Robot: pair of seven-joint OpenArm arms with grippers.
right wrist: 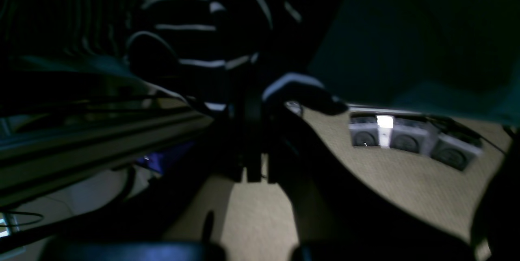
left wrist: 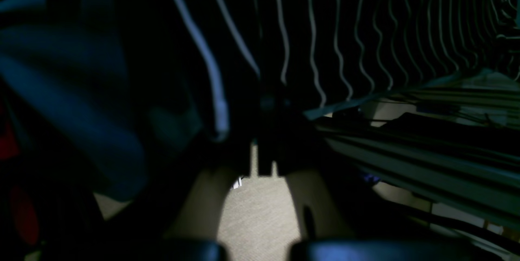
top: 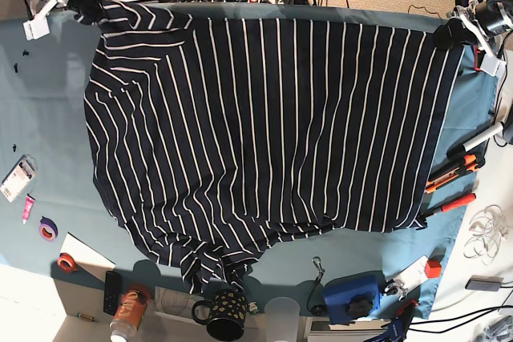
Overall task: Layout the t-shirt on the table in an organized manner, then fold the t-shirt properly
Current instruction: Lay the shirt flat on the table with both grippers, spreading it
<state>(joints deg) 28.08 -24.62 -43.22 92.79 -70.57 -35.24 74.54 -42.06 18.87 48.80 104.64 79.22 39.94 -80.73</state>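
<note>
The dark navy t-shirt [top: 264, 126] with thin white stripes lies spread wide over the teal table [top: 48, 94], bunched at its near edge. At the far right corner my left gripper [top: 450, 32] is shut on the shirt's edge. At the far left corner my right gripper [top: 84, 6] is shut on the other end of that edge. Seen from the left wrist, striped t-shirt cloth [left wrist: 365, 29] hangs from the shut left gripper [left wrist: 266, 102]. In the right wrist view, bunched t-shirt fabric [right wrist: 183, 29] wraps the shut right gripper [right wrist: 252, 106]. Both grips sit near the table's far edge, above the table.
Orange-handled cutters [top: 453, 170] and a red-handled tool [top: 453, 202] lie right of the shirt. Along the near edge stand a dotted black mug [top: 224, 314], a clear cup [top: 280, 314], an orange can [top: 128, 314] and a blue device [top: 353, 294]. Tape rolls [top: 50, 230] lie left.
</note>
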